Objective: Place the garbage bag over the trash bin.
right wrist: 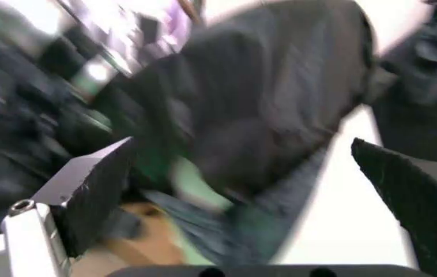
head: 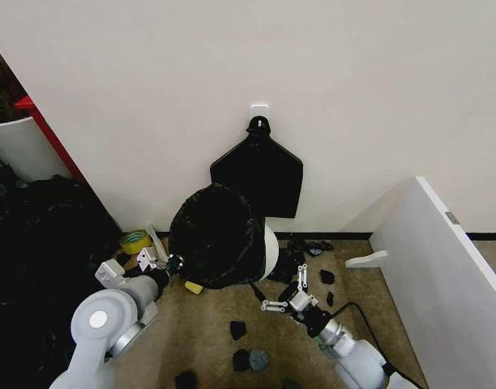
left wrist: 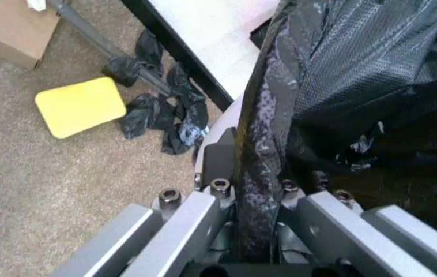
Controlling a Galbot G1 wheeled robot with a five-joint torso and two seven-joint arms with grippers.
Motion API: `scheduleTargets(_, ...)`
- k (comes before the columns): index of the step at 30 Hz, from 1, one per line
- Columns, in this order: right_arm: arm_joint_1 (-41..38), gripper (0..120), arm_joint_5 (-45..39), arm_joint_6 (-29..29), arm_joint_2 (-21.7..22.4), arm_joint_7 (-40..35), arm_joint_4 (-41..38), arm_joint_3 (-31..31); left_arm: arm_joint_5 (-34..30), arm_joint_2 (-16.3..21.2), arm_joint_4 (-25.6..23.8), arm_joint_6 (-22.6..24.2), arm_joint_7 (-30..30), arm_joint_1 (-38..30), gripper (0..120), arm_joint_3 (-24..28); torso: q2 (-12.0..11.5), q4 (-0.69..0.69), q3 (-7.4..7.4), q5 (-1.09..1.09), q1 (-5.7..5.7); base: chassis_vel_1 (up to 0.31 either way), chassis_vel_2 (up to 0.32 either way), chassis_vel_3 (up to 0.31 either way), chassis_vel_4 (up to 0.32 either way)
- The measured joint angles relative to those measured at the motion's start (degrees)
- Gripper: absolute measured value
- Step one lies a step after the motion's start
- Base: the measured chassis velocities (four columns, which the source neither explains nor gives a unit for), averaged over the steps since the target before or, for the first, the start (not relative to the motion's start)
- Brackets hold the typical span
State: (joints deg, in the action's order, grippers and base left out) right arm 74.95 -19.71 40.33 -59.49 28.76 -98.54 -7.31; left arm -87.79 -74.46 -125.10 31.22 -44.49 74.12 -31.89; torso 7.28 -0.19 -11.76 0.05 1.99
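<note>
The garbage bag point(head: 215, 231) is glossy black and drapes over most of the trash bin point(head: 271, 247), whose white side shows at the right. My left gripper point(head: 175, 263) sits at the bag's lower left edge. In the left wrist view it point(left wrist: 257, 193) is shut on a fold of the bag point(left wrist: 357, 69). My right gripper point(head: 282, 296) hangs open just below and right of the bin, holding nothing. In the right wrist view its fingers point(right wrist: 95, 179) are spread wide, with the bag point(right wrist: 272, 98) in front of them.
A flat fan-shaped bundle of black bags point(head: 260, 170) hangs on the wall behind the bin. Small black lumps point(head: 238, 330) dot the carpet. A yellow pad point(left wrist: 80, 107) and tape roll point(head: 134, 241) lie at the left. A white panel point(head: 442, 267) stands right, a red-edged tub point(head: 25, 146) left.
</note>
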Motion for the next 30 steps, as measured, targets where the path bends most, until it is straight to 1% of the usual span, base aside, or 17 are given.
scheduleTargets(2, 0.0, 100, -6.6, 0.1, 0.0, 8.1, 0.1, -1.3, 1.0, 0.2, 0.2, -0.3, 0.5, 0.0, 0, 0.7, 0.0, 0.00, 0.00, 0.00, 0.00, 0.000, 0.000, 0.000, 0.000)
scheduleTargets(3, 0.0, 100, -11.4, -0.4, 0.0, 14.2, 0.0, -2.1, 2.4, 0.4, 0.4, -0.8, 1.1, 0.0, 0, 1.7, 0.0, 0.00, 0.00, 0.00, 0.00, 0.000, 0.000, 0.000, 0.000)
scheduleTargets(4, 0.1, 100, -14.8, -1.2, 0.0, 18.2, -0.3, -2.7, 4.3, 0.7, 0.5, -1.5, 1.9, 0.2, 0, 2.9, 0.0, 0.00, 0.00, 0.00, 0.00, 0.000, 0.000, 0.000, 0.000)
scheduleTargets(5, 0.0, 100, -19.4, -2.5, 0.0, 22.7, -1.1, -3.9, 8.2, 1.2, 0.9, -3.9, 3.6, 0.8, 0, 5.1, 0.0, 0.00, 0.00, 0.00, 0.00, 0.000, 0.000, 0.000, 0.000)
scheduleTargets(6, 0.0, 100, -19.4, -2.5, 0.0, 22.7, -1.1, -3.9, 8.2, 1.2, 0.9, -3.9, 3.6, 0.8, 0, 5.1, 0.0, 0.00, 0.00, 0.00, 0.00, 0.000, 0.000, 0.000, 0.000)
scheduleTargets(7, -0.3, 100, -22.6, -3.7, 0.0, 25.1, -1.7, -5.0, 11.5, 1.5, 1.2, -6.4, 5.1, 1.3, 0, 6.3, 0.0, -0.01, 0.00, -0.03, 0.00, 0.000, 0.000, 0.000, 0.000)
scheduleTargets(9, -1.2, 100, -27.9, -6.1, 0.1, 26.7, -3.5, -7.2, 21.6, 2.7, 1.6, -12.1, 10.0, 2.5, 0, 7.8, 0.0, -0.02, 0.00, -0.02, 0.00, 0.000, 0.000, 0.000, 0.000)
scheduleTargets(12, -2.8, 100, -31.3, -8.7, 0.5, 22.9, -6.7, -10.4, 39.5, 5.2, 3.0, -20.1, 18.7, 4.6, 0, 9.5, 0.0, 0.04, 0.00, -0.02, 0.00, 0.000, 0.000, 0.000, 0.000)
scheduleTargets(13, -2.8, 100, -31.3, -8.7, 0.5, 22.9, -6.7, -10.4, 39.5, 5.2, 3.0, -20.1, 18.7, 4.6, 0, 9.5, 0.0, 0.04, 0.00, -0.02, 0.00, 0.000, 0.000, 0.000, 0.000)
scheduleTargets(16, -3.3, 100, -25.9, -9.5, 1.1, 13.5, -9.3, -12.3, 51.8, 7.8, 5.8, -27.2, 26.6, 6.0, 0, 12.7, 0.0, 0.00, 0.00, -0.02, 0.00, 0.000, 0.000, 0.000, 0.000)
scheduleTargets(17, -3.2, 100, -23.8, -9.9, 1.4, 9.9, -10.1, -12.2, 54.4, 8.6, 7.1, -29.8, 29.4, 6.4, 0, 14.2, 0.0, -0.02, 0.00, 0.00, 0.00, 0.000, 0.000, 0.000, 0.000)
scheduleTargets(19, -3.1, 100, -22.9, -10.2, 1.8, 7.8, -10.6, -11.8, 55.7, 9.1, 8.0, -31.4, 31.2, 6.8, 0, 15.1, 0.0, -0.02, 0.00, -0.01, 0.00, 0.000, 0.000, 0.000, 0.000)
scheduleTargets(24, -3.0, 100, -19.0, -12.1, 3.6, 2.5, -11.3, -10.0, 65.8, 10.9, 13.2, -41.3, 41.8, 8.3, 0, 19.1, 0.0, 0.00, 0.00, -0.01, 0.00, 0.000, 0.000, 0.000, 0.000)
scheduleTargets(25, -3.3, 100, -17.9, -12.7, 4.0, 1.7, -11.2, -9.8, 68.6, 11.2, 14.4, -43.7, 43.9, 8.4, 0, 19.4, 0.0, 0.00, 0.00, -0.02, 0.00, 0.000, 0.000, 0.000, 0.000)
scheduleTargets(26, -3.3, 100, -17.9, -12.7, 4.0, 1.7, -11.2, -9.8, 68.6, 11.2, 14.4, -43.7, 43.9, 8.4, 0, 19.4, 0.0, 0.00, 0.00, -0.02, 0.00, 0.000, 0.000, 0.000, 0.000)
scheduleTargets(28, -4.0, 100, -16.5, -13.9, 4.9, 0.7, -10.3, -9.2, 75.0, 11.4, 17.0, -48.5, 47.2, 8.4, 0, 19.1, 0.0, 0.00, 0.00, -0.01, 0.00, 0.000, 0.000, 0.000, 0.000)
scheduleTargets(30, -4.8, 100, -15.3, -14.7, 5.8, 0.6, -8.8, -8.8, 78.5, 11.5, 18.6, -51.8, 49.1, 8.3, 0, 18.4, 0.0, 0.00, 0.00, -0.01, 0.00, 0.000, 0.000, 0.000, 0.000)
